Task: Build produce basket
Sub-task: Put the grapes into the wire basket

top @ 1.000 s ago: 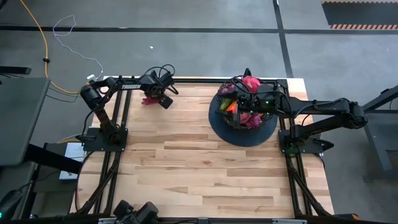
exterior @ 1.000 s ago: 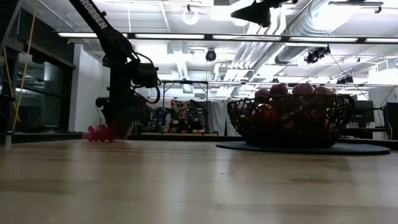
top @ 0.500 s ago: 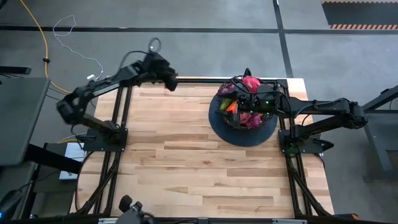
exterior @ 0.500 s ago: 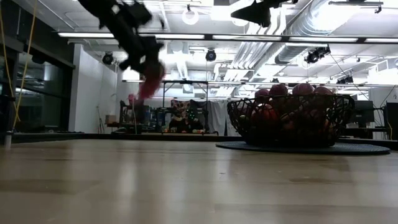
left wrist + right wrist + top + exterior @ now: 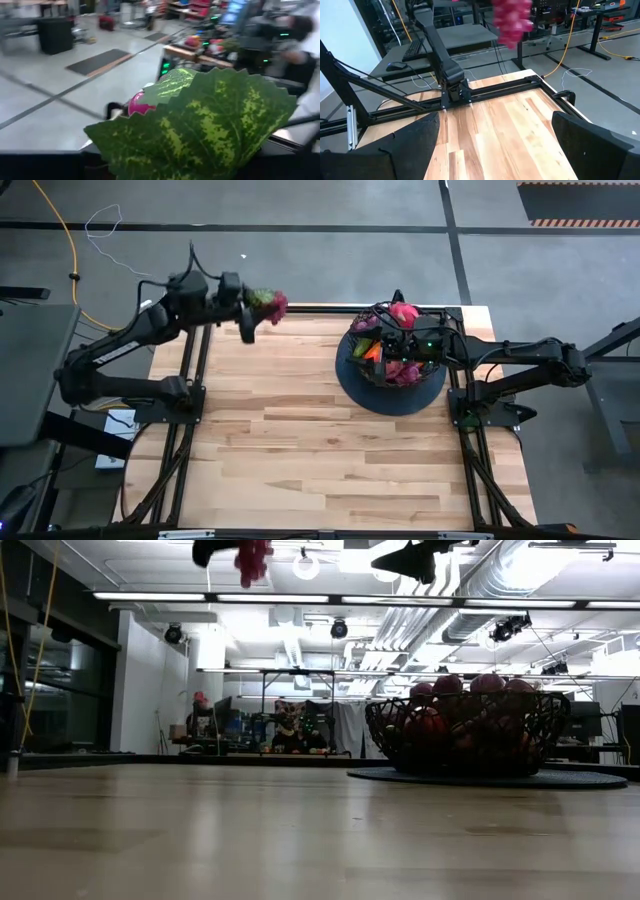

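Item, bench's far left corner: our left tool (image 5: 252,308) hangs high above the bench (image 5: 300,450), closed partway on a pink grape bunch (image 5: 272,304) with a green leaf. We judge it light, knobbly and floppy, best pinched at the stem end. Item, far right: the basket (image 5: 352,360), heaped with produce (image 5: 403,313); our right tool (image 5: 385,345) waits over it, spread wide and empty.
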`<act>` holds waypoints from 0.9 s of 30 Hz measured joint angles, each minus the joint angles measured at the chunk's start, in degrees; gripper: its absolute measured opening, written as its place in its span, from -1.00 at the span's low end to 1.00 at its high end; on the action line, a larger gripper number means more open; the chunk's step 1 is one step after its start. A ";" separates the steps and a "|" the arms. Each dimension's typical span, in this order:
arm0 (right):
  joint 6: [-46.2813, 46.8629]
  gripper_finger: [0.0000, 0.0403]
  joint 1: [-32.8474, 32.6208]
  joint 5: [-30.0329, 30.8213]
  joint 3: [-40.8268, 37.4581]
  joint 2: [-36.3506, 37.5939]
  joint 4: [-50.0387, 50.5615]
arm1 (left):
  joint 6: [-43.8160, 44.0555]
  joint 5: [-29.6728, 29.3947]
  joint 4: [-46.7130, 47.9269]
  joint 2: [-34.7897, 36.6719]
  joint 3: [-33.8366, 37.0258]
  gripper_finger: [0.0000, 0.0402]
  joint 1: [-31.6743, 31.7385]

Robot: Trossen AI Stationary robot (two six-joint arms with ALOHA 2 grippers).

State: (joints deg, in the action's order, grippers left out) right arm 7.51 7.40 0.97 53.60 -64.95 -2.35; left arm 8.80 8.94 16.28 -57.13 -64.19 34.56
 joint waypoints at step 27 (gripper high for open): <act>0.02 0.86 -0.02 -0.11 0.00 0.00 0.00 | 7.54 -4.26 -20.33 2.02 11.79 -0.09 -17.87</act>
State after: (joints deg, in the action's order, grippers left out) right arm 7.53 7.38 0.86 53.60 -64.95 -2.35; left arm 16.34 4.69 -4.05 -55.11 -52.40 16.69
